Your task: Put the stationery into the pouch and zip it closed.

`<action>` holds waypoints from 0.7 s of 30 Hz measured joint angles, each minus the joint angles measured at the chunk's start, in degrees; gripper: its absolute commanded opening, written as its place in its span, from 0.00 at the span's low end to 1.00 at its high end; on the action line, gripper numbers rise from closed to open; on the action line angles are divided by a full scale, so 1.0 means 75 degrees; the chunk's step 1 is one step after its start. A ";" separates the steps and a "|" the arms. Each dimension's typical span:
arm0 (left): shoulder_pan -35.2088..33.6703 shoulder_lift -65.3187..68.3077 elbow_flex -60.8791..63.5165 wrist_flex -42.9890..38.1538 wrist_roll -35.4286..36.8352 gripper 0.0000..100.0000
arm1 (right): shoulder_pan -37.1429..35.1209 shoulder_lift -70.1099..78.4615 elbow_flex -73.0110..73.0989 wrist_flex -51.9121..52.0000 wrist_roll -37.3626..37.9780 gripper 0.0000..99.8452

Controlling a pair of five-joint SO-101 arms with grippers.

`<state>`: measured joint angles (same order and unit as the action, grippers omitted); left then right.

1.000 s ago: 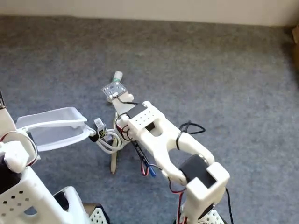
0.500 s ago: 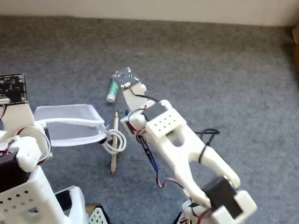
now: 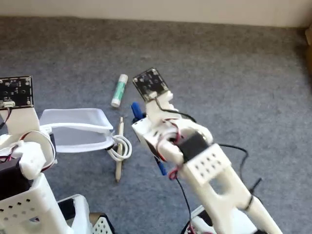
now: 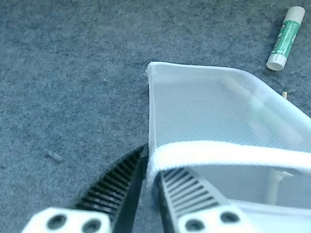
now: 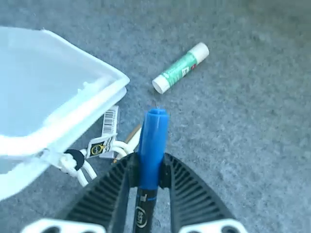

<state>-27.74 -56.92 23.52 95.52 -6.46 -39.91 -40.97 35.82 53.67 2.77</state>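
Observation:
A white mesh pouch [image 3: 73, 127] lies open on the grey carpet, and my left gripper [image 4: 148, 170] is shut on its rim [image 4: 214, 151]. My right gripper [image 5: 149, 167] is shut on a blue pen [image 5: 152, 141], held just right of the pouch's mouth [image 5: 73, 104]. From above, the pen's blue cap [image 3: 136, 110] sticks out of the right gripper [image 3: 142, 126]. A green and white glue stick [image 3: 118, 90] lies on the carpet beyond the pouch and also shows from both wrists [image 5: 181, 74] [image 4: 285, 38]. Beside the pouch's cord lies a wooden pencil [image 3: 118, 153].
A white cord loop [image 3: 119, 147] with a barcode tag [image 5: 104, 138] hangs from the pouch's end next to the pencil. Open grey carpet [image 3: 234, 83] stretches to the right and far side. The arm bases stand along the near edge.
The right arm has risen and turned its wrist, with the blue pen in its grip; the glue stick is uncovered. The pouch shifted slightly right.

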 measured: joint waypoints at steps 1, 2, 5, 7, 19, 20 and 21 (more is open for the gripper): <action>0.0000 0.0000 0.0000 0.0000 0.0000 0.01 | -0.0059 -0.0305 0.0012 0.0000 0.0000 0.00; 0.0000 0.0000 0.0000 0.0000 0.0000 0.01 | -0.0141 -0.0598 0.0012 0.0000 0.0000 0.00; 0.0000 0.0000 0.0000 0.0000 0.0000 0.01 | -0.0516 -0.1500 0.0012 0.0000 0.0000 0.00; 0.0000 0.0000 0.0000 0.0000 0.0000 0.01 | -0.0785 -0.2040 0.0012 0.0000 0.0000 0.00; 0.0000 0.0000 0.0000 0.0000 0.0000 0.01 | -0.2133 -0.3399 0.0012 0.0000 0.0000 0.00; 0.0000 0.0000 0.0000 0.0000 0.0000 0.01 | -0.2251 -0.3411 0.0012 -0.0105 0.0000 0.00; 0.0000 0.0000 0.0000 0.0000 0.0000 0.01 | -0.2368 -0.3434 0.0012 -0.0281 0.0000 0.00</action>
<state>-27.74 -56.92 23.52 95.52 -6.46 -57.67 -66.73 35.91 51.56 2.77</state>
